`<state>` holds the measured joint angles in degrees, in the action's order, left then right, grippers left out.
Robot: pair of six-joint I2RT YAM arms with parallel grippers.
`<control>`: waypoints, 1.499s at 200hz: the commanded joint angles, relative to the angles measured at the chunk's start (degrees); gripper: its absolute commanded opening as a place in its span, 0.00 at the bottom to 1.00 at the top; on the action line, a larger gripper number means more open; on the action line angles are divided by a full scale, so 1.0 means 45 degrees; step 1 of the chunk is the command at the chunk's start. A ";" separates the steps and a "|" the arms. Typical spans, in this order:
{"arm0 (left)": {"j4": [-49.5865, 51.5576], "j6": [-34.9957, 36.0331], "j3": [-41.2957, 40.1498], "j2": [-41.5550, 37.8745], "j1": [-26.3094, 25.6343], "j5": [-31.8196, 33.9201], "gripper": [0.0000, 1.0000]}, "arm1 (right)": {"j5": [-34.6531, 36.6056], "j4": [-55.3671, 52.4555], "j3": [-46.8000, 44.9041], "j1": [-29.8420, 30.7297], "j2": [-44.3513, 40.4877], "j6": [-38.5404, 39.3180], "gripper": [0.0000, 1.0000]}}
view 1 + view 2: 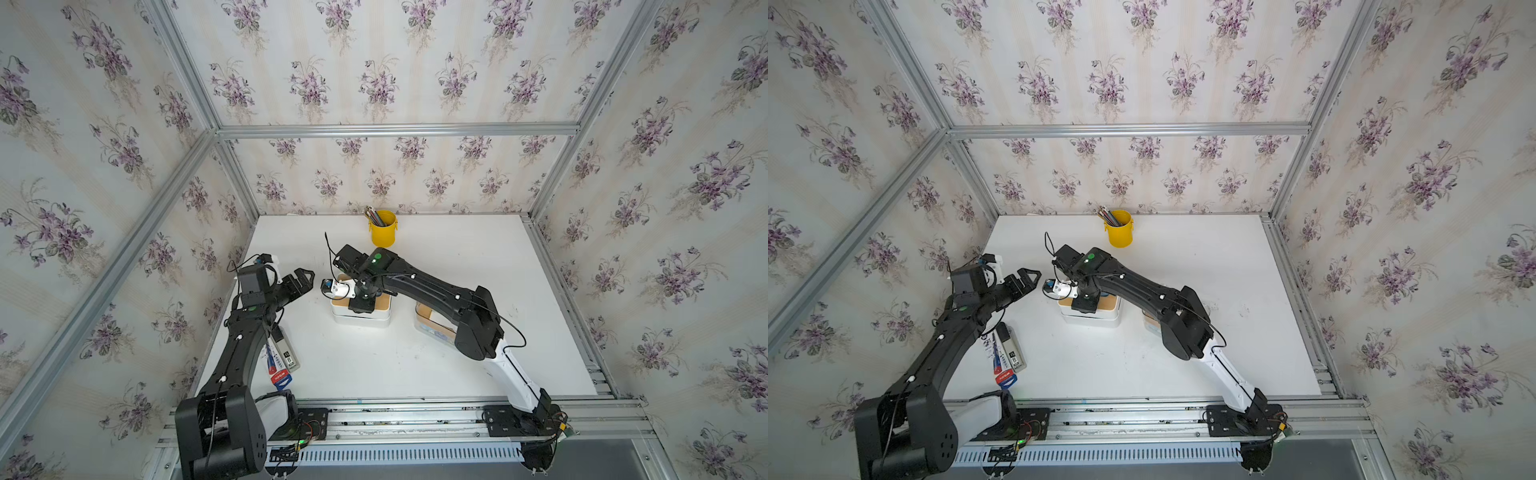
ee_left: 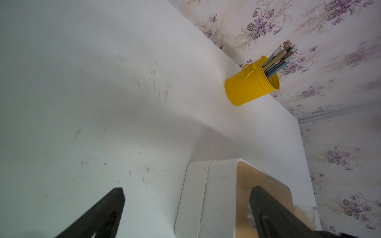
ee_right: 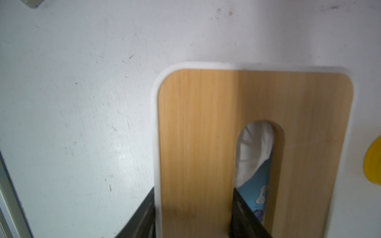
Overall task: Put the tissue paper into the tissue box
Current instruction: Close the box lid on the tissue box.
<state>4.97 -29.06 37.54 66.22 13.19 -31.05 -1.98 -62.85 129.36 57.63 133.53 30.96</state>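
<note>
I see a matt, grained wooden lid (image 3: 195, 134) on the smooth white plastic tissue box (image 2: 218, 195), a glossy yellow metal pail (image 2: 245, 88), and a scuffed white tabletop (image 2: 103, 123).

The left arm (image 1: 245, 345) rises from its base at the 7 o'clock corner of the desk (image 1: 457, 257) and leans toward 1 o'clock. Its left tool (image 1: 302, 278) hangs above the desk with jaws spread wide and nothing between them. The right arm (image 1: 432, 291) stretches from 5 o'clock toward 10 o'clock with its wrist bent downward, and the right tool (image 3: 193, 188) clamps a wooden lid (image 3: 195, 123), one finger outside its edge, the other inside its slot.
</note>
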 commanded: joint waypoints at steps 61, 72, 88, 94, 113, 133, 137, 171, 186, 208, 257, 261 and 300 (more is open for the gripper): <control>-0.1592 -0.0579 -0.0705 0.0635 -0.0613 -0.2944 0.86 | 0.0078 0.0360 -0.0469 -0.0052 -0.0373 -0.0209 0.45; -0.1596 -0.0522 -0.0705 0.0719 -0.0732 -0.2948 0.85 | 0.0175 0.0338 -0.0447 -0.0076 -0.0308 -0.0181 0.44; -0.1596 -0.0463 -0.0715 0.0848 -0.0875 -0.2928 0.85 | 0.0350 0.0227 -0.0334 -0.0081 -0.0187 -0.0188 0.42; -0.1594 -0.0451 -0.0706 0.0894 -0.0958 -0.2917 0.85 | 0.0397 0.0200 -0.0296 -0.0080 -0.0165 -0.0211 0.41; -0.1503 -0.0344 -0.0632 0.1070 -0.1218 -0.2932 0.85 | 0.0422 -0.0036 0.0032 -0.0058 0.0005 -0.0332 0.37; -0.1285 -0.0090 -0.0464 0.1305 -0.1576 -0.2954 0.83 | 0.0514 -0.0301 0.0556 -0.0064 0.0303 -0.0395 0.33; -0.1279 -0.0053 -0.0438 0.1376 -0.1626 -0.2974 0.82 | 0.0548 -0.0300 0.0569 -0.0055 0.0313 -0.0381 0.33; -0.1405 0.0175 -0.0228 0.2193 -0.1856 -0.3371 0.71 | 0.0457 -0.0333 0.0572 -0.0052 0.0395 -0.0318 0.35; -0.1485 0.0208 -0.0054 0.2643 -0.1979 -0.3637 0.68 | 0.0440 -0.0320 0.0570 -0.0052 0.0440 -0.0288 0.35; -0.1760 0.0148 0.0112 0.3155 -0.2150 -0.3618 0.65 | 0.0335 -0.0388 0.0608 -0.0058 0.0412 -0.0264 0.34; -0.2976 -0.0688 0.0291 0.4388 -0.2172 -0.3540 0.62 | -0.0009 -0.0467 0.0589 -0.0072 0.0279 -0.0203 0.35; -0.3092 -0.0764 0.0291 0.4470 -0.2170 -0.3566 0.61 | -0.0010 -0.0451 0.0589 -0.0071 0.0271 -0.0231 0.35; -0.3030 -0.0639 0.0522 0.4916 -0.2170 -0.3452 0.59 | 0.0078 -0.0390 0.0522 -0.0151 0.0232 -0.0414 0.44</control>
<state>-8.36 -32.12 38.96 87.13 3.38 -48.12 0.78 -65.73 131.66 56.93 135.41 28.53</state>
